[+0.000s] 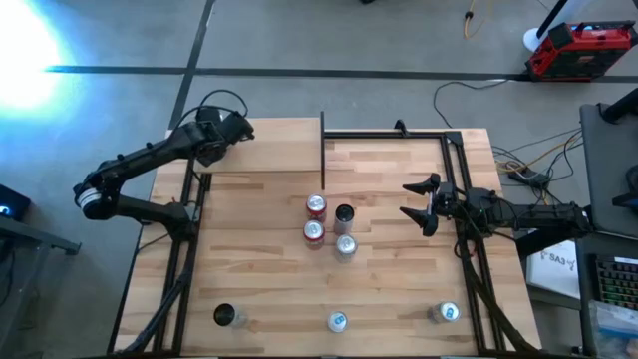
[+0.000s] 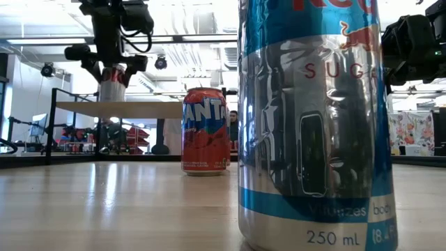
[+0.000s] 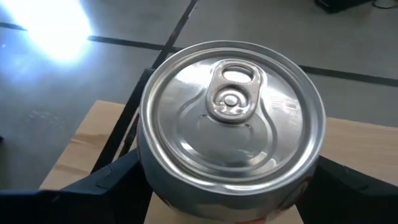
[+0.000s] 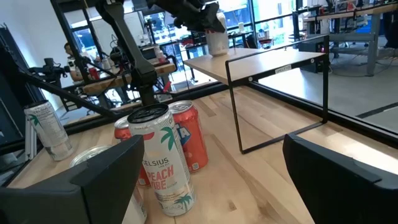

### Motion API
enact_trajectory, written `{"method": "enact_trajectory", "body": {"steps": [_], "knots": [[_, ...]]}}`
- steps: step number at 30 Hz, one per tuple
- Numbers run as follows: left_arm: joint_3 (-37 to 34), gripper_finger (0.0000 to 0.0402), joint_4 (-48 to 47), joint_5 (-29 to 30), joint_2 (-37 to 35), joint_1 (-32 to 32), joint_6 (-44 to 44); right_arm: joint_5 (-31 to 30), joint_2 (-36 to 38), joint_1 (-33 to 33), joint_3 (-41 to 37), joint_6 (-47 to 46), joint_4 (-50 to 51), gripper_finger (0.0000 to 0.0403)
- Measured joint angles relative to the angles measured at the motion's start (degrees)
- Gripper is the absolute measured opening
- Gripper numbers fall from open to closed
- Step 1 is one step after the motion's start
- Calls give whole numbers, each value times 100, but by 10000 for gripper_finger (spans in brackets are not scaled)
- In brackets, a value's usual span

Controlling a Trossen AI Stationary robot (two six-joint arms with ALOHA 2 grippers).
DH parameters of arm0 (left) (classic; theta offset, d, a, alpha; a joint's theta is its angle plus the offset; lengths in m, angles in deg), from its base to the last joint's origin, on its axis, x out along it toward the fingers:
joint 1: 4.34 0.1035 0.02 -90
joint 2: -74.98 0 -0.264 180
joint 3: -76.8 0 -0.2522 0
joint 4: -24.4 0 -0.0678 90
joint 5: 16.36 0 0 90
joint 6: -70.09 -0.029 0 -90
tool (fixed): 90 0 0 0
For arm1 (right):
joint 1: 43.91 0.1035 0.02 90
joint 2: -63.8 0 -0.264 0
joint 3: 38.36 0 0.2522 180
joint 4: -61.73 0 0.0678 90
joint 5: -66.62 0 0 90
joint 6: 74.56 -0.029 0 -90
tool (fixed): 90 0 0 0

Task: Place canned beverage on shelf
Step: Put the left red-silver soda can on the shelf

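A white-and-red can [image 2: 111, 85] stands upright on the shelf [image 1: 279, 150], a pale board in a thin black frame at the table's far left. Its silver top [image 3: 233, 106] fills the left wrist view. My left gripper [image 1: 235, 130] reaches over the shelf from the left and is shut on this can. My right gripper [image 1: 414, 202] waits open and level at the table's right side, facing the cans in the middle with nothing between its fingers. My left gripper pinches the can's upper side wall [image 3: 146, 168] between its two fingers, one on each side just below the rim. The fingers [image 2: 90, 64] slant down from the table's left. The can stays upright, and its base looks to rest on the shelf board [image 2: 143, 109].
Several cans cluster mid-table: two red ones [image 1: 316, 206] [image 1: 313, 231], a dark-topped one [image 1: 344, 213] and a silver one [image 1: 346, 246]. Three more stand along the near edge [image 1: 225, 316] [image 1: 337, 321] [image 1: 447, 313]. The shelf's black frame [image 4: 280, 99] rises beside the cluster.
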Motion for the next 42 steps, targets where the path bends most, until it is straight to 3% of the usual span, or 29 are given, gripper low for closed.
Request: {"method": "enact_trajectory", "body": {"steps": [15, 24, 42], "knots": [[0, 295, 405, 140, 15, 451, -262, 0, 0, 0, 2, 0, 0, 368], [-47, 296, 653, -180, 15, 771, -620, 0, 0, 0, 0, 0, -2, 368], [-70, 296, 975, -189, 193, 941, -959, 0, 2, 0, 0, 0, -2, 368]]}}
